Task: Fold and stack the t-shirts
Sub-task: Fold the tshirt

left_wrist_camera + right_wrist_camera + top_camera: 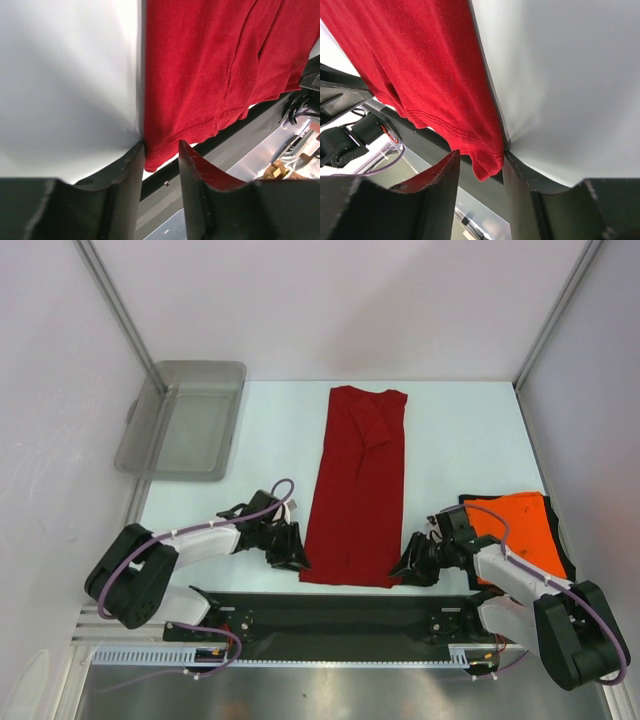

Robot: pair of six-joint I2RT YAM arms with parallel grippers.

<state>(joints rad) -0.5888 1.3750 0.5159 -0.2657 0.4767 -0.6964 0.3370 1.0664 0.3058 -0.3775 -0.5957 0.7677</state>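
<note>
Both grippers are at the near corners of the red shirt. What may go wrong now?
1. The left gripper and right gripper have only the very tip of each corner of the red shirt between their open jaws; the cloth may slip out, or only one layer may be caught.
2. The right arm lies beside the orange shirt and may drag it.

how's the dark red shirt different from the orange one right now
Shape: the dark red shirt is a long narrow strip; the orange shirt is a compact folded block. Place: red lies mid-table, orange at the right edge. Handling: the left end effector and right end effector sit at red's near corners, none at orange. Both are plain and lie flat.
</note>
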